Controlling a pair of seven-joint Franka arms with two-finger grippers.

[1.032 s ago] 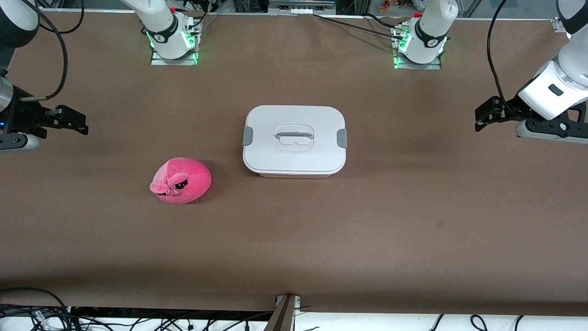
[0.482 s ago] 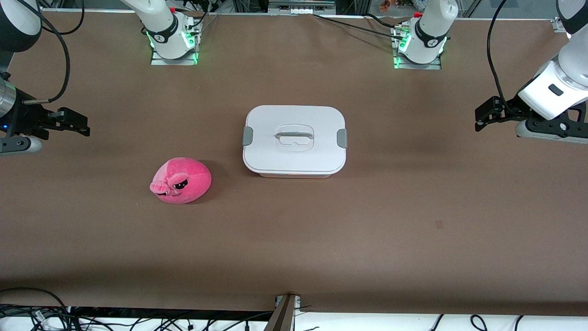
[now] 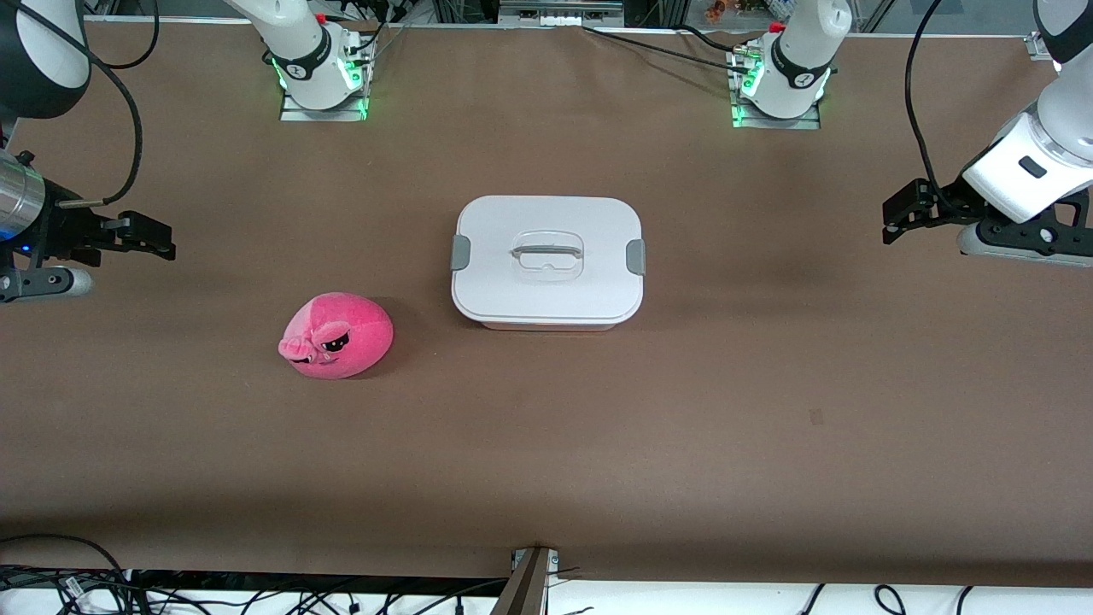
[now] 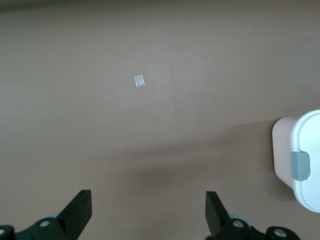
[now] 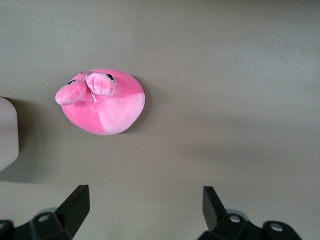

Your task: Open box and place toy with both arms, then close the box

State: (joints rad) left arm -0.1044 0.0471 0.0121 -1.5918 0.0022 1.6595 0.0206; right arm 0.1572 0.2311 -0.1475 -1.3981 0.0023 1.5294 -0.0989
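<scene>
The box (image 3: pixel 547 262) sits shut at the table's middle, with a white lid, grey side clips and a clear recessed handle. One clip end of it shows in the left wrist view (image 4: pixel 301 165), and a corner in the right wrist view (image 5: pixel 7 134). The hot-pink plush toy (image 3: pixel 336 336) lies beside the box toward the right arm's end, nearer the front camera; it shows in the right wrist view (image 5: pixel 102 101). My right gripper (image 3: pixel 154 239) is open and empty over bare table at its end. My left gripper (image 3: pixel 897 216) is open and empty over bare table at its end.
The two arm bases (image 3: pixel 320 73) (image 3: pixel 781 81) stand along the table's edge farthest from the front camera. A small pale mark (image 4: pixel 139 80) lies on the brown table (image 3: pixel 546 444). Cables (image 3: pixel 256 594) hang below the table's near edge.
My right gripper has shifted slightly toward the table's middle. The left arm, the box and the toy have not moved.
</scene>
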